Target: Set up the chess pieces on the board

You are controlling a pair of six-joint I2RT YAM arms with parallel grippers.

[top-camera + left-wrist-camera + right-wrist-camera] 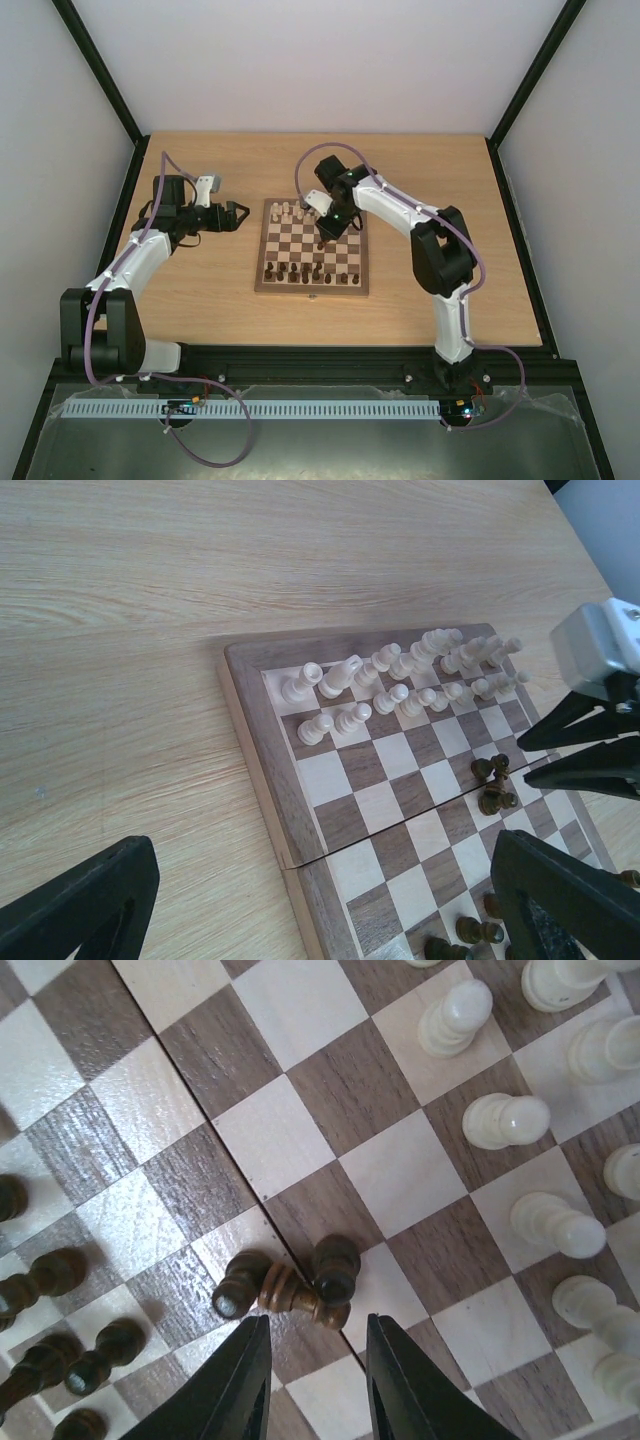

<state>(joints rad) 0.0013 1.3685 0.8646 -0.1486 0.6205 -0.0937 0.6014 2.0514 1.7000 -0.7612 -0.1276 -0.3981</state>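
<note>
The board [310, 291] lies flat in the middle of the counter [200, 300], square to the two arms. The cream pieces [285, 212] stand in two rows along its far edge, spread from the left corner to the right. The dark pieces [305, 270] are lined up on the rows nearest the arm bases. From above they are too small for me to say whether every one is upright.

The left fingers [240, 215] hang over bare counter just beside the board's left edge. They are spread wide with nothing between them. Their own camera looks across the board's corner at the cream rows.

The right fingers [328, 236] reach in over the middle of the board, on its right half. Their camera shows a small cluster of three dark chessmen [290, 1290] sitting on the seam that runs across the board. One of them lies on its side between the other two, which seem to stand upright. The right fingers are drawn close together with only a narrow gap, and through it the squares show. They hold nothing. Their tips sit just beside the cluster, and I cannot tell whether they touch it.
</note>
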